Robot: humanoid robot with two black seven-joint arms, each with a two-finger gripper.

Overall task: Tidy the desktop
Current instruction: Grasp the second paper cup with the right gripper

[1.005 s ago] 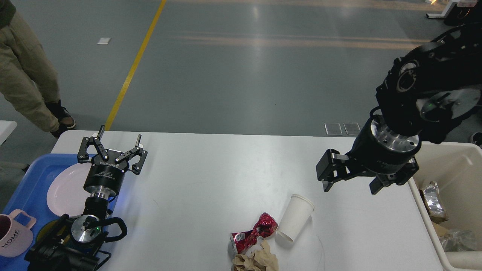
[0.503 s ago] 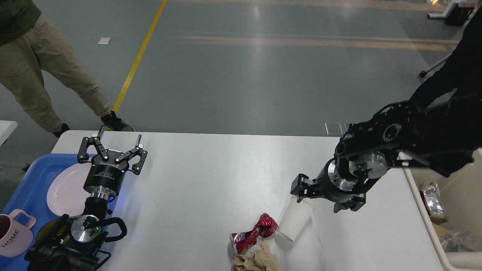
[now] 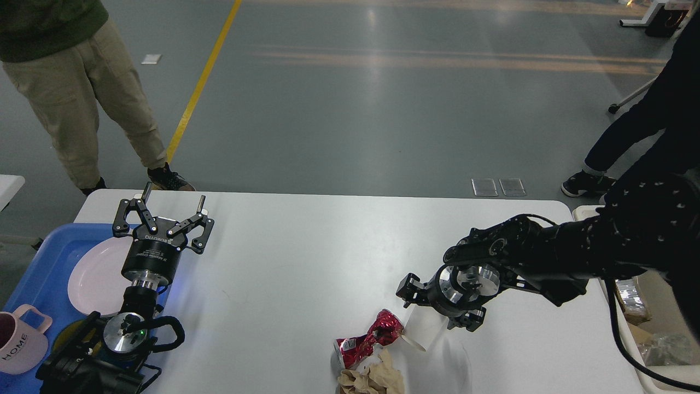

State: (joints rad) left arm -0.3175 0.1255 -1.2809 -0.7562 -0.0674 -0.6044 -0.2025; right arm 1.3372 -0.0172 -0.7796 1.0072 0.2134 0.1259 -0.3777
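The white desktop (image 3: 306, 246) fills the lower view. On its front middle lie a white paper cup (image 3: 420, 330) on its side, a crushed red foil wrapper (image 3: 369, 336) and a crumpled brown paper (image 3: 372, 377). My right gripper (image 3: 437, 307) is down over the cup's upper part, open, with one finger on each side of it; it hides only that part of the cup. My left gripper (image 3: 174, 198) is open and empty, pointing forward over the desktop's left edge beside the tray.
A blue tray (image 3: 49, 257) at the left holds a white plate (image 3: 93, 273) and a pink mug (image 3: 16, 342). A beige bin (image 3: 664, 377) with scraps stands at the right. One person (image 3: 82, 82) stands behind the table's left corner, another (image 3: 645, 120) at the right.
My right arm has swung down and left from above the table's right side onto the paper cup. The left arm has not moved. The person at the left has stepped closer.
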